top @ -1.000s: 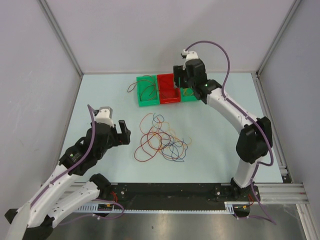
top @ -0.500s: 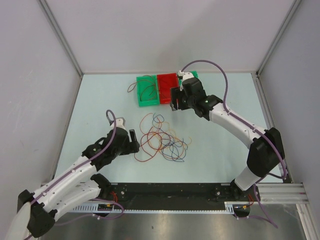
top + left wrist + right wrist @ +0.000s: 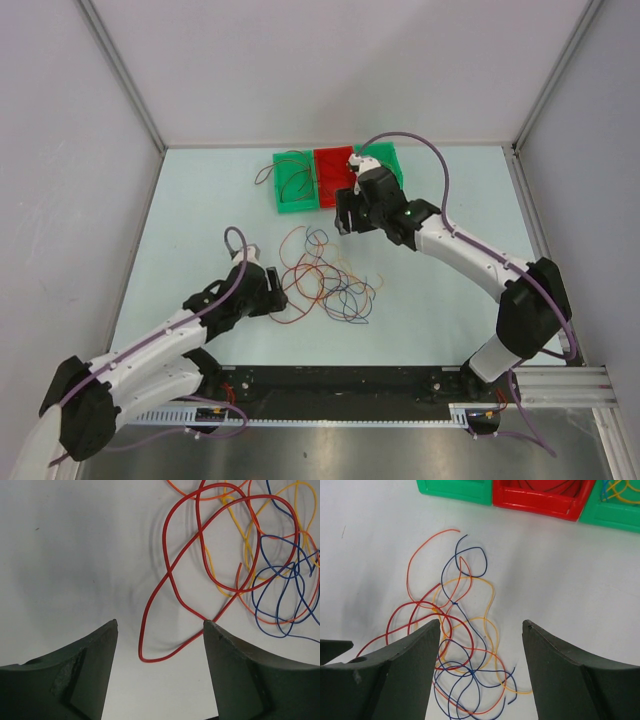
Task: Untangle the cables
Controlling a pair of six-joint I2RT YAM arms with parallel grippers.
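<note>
Now the left tool [image 3: 160,630] is hanging open and empty near the bench [image 3: 65,555]. The red cable's [image 3: 141,637] end bend is lying just ahead of the gap, a little toward the left finger. The loop's long axis is running away from the tool, up and rightward into the tangled cables [image 3: 325,280]. Its left limb is crossing the closing line, so a short advance looks enough. The right tool [image 3: 345,215], also open and empty, is hovering over the pile's far side, nearer the trays [image 3: 296,208], so the left arm is nearer.
</note>
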